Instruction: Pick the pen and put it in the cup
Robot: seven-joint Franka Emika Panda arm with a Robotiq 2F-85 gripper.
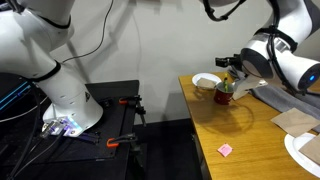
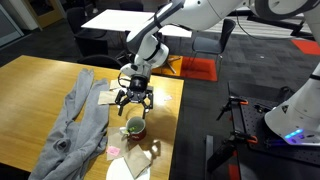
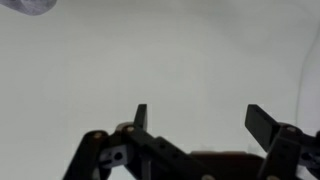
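Observation:
The dark red cup (image 1: 223, 95) stands on the wooden table; it also shows in an exterior view (image 2: 134, 128). Something yellow-green, seemingly the pen (image 2: 133, 125), shows inside the cup's mouth; in an exterior view a yellowish bit (image 1: 228, 86) sits at the rim. My gripper (image 2: 133, 99) hangs just above the cup, open and empty, and it shows above the cup in an exterior view (image 1: 230, 76). In the wrist view the two fingers (image 3: 200, 115) are spread apart with nothing between them, against a blank pale background; cup and pen do not show there.
A white plate (image 1: 206, 80) stands beside the cup. A pink sticky note (image 1: 226, 150) lies near the table's front. A grey cloth (image 2: 78, 125) lies on the table. A white plate (image 2: 128, 169) and brown paper (image 2: 140, 157) lie near the edge.

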